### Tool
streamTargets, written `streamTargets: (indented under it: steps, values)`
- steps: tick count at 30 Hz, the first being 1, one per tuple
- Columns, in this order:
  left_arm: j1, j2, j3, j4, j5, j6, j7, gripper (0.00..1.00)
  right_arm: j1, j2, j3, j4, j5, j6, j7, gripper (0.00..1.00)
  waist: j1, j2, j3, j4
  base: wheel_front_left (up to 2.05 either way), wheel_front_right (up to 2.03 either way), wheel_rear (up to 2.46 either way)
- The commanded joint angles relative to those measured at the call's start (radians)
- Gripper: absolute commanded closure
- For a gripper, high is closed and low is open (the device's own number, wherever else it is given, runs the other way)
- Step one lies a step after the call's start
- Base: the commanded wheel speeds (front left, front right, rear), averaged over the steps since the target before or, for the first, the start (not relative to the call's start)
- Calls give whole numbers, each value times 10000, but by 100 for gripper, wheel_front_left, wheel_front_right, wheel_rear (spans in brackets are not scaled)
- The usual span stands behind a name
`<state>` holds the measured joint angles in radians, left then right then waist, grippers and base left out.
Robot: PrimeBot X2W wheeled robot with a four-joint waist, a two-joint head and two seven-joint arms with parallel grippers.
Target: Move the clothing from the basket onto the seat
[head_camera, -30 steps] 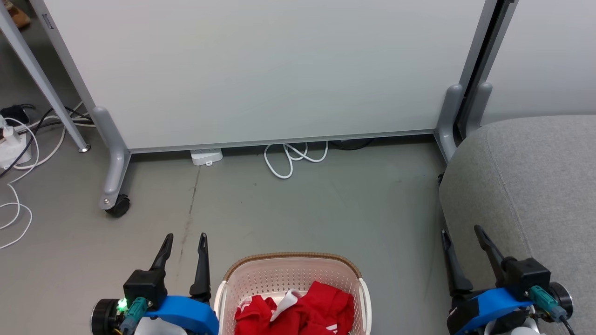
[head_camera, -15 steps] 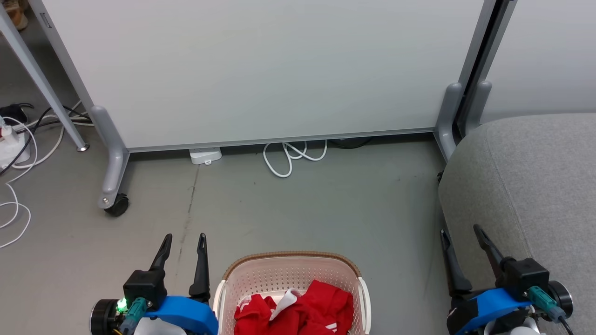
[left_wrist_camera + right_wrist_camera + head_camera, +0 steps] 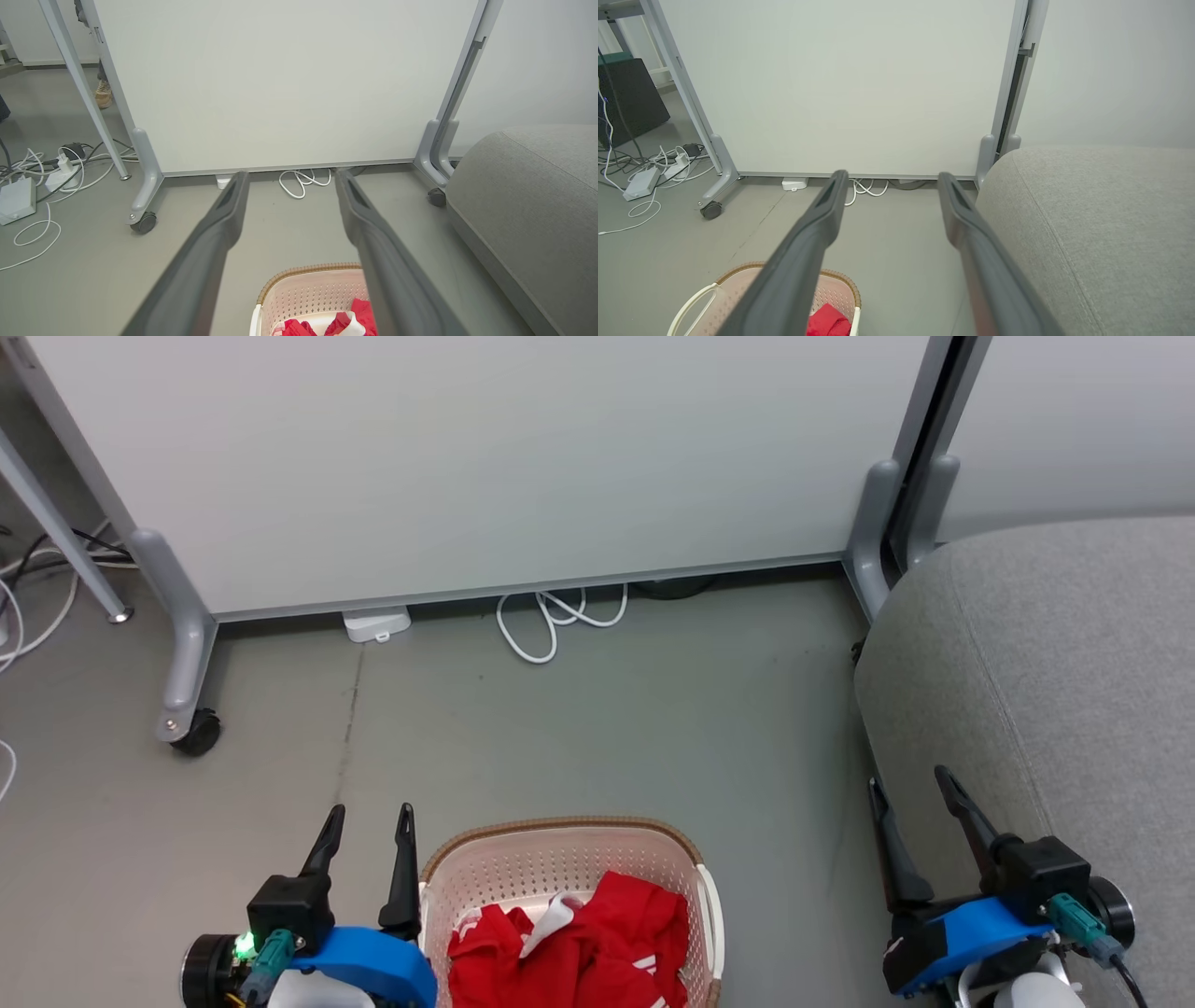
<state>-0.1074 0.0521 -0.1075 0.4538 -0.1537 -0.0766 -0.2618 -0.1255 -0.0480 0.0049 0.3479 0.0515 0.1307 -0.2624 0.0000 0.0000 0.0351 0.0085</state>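
The cream basket (image 3: pixel 560 835) with its brown rim stands on the floor at the bottom middle of the head view, and red clothing (image 3: pixel 579 947) with white trim lies crumpled inside. Just left of the basket, my left gripper (image 3: pixel 370 816) is open and empty. My right gripper (image 3: pixel 907 784) is open too, raised beside the front edge of the grey seat (image 3: pixel 1055 653). The left wrist view looks down on the basket (image 3: pixel 303 291) and the clothing (image 3: pixel 359 310), with the seat (image 3: pixel 528 200) to the right. Under the right wrist are the basket (image 3: pixel 833 284), a red fold of clothing (image 3: pixel 826 319) and the seat (image 3: pixel 1087 224).
A pale grey wheeled partition (image 3: pixel 485 457) stands across the back, its castor (image 3: pixel 196 733) at the left. A coiled white cable (image 3: pixel 551 621) and a small white box (image 3: pixel 376 623) lie at its foot. More cables and adapters (image 3: pixel 42 172) lie at the far left.
The head camera has shifted, so the whole scene sits further up and left in the frame. Both grippers keep their place beside the basket and stay open.
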Motion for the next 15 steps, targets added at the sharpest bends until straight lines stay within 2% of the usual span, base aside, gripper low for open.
streamTargets:
  steps: [1,10,15]
  values:
    - [-229,-4,32,37,32,23,-47,0,-187,-42,38,-52,48,2,-32,0,0,0,282,-239,0,0,0]
    - [-834,32,159,713,-14,-73,-39,0,-915,-39,543,-440,145,1,-34,0,0,0,1682,-1278,0,0,0]
    - [-1490,173,165,1574,-13,-177,-41,0,-1374,-36,826,-702,268,1,-35,0,0,0,2581,-1811,0,0,0]
